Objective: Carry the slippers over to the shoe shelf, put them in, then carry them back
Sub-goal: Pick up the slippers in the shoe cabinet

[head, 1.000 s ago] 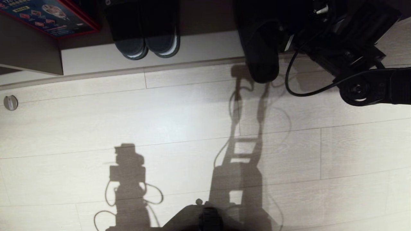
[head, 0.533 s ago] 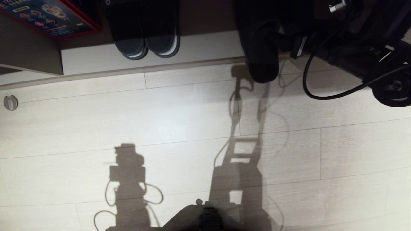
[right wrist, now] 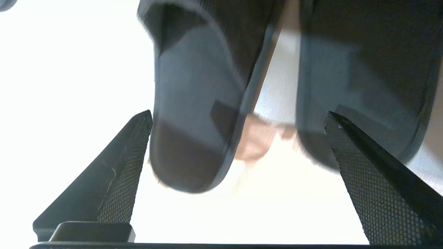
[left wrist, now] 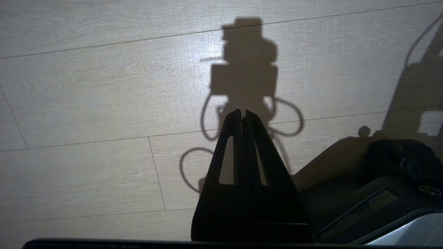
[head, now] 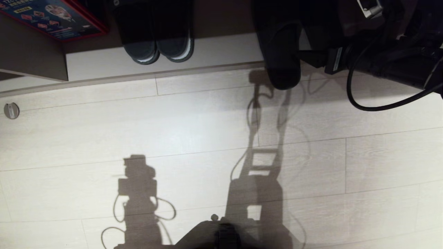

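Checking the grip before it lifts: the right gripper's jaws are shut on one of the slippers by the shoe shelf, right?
Not quite. The right gripper has its jaws wide open, holding nothing; the slippers lie just ahead of them by the shoe shelf. The right wrist view shows this.

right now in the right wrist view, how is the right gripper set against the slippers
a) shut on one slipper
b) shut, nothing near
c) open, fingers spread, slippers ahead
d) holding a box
c: the right gripper has its fingers far apart, with the slippers lying ahead, ungripped.

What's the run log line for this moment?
right end effector: open, facing slippers | left end effector: shut, parked over floor
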You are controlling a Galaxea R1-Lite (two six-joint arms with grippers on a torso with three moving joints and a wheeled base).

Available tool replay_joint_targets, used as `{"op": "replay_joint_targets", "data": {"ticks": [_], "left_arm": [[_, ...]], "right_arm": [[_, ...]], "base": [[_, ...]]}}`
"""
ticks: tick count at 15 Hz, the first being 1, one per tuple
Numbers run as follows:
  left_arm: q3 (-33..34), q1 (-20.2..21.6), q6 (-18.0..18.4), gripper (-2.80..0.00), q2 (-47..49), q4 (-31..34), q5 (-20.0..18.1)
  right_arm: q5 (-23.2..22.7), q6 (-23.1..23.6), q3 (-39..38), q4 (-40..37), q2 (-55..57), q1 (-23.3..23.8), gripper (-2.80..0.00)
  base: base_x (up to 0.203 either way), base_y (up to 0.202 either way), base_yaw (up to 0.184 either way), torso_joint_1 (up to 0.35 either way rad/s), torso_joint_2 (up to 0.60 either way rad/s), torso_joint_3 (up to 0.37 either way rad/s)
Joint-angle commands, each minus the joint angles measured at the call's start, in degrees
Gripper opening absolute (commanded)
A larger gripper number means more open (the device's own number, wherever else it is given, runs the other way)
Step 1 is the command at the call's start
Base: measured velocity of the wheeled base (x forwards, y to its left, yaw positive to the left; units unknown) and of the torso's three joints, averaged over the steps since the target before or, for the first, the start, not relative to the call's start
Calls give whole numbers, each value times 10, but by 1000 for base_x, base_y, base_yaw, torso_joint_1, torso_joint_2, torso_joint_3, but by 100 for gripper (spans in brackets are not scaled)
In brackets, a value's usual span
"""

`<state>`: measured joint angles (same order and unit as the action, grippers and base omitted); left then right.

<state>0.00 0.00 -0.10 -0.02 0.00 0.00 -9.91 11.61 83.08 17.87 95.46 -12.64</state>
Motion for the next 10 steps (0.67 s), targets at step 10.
{"op": "replay_joint_targets", "data": {"ticks": [10], "left_arm": [[0, 0, 0, -280, 0, 0, 0]], "right_arm": [[1, 6, 4, 38, 5, 0, 0]], "base": [[0, 0, 0, 0, 0, 0]]}}
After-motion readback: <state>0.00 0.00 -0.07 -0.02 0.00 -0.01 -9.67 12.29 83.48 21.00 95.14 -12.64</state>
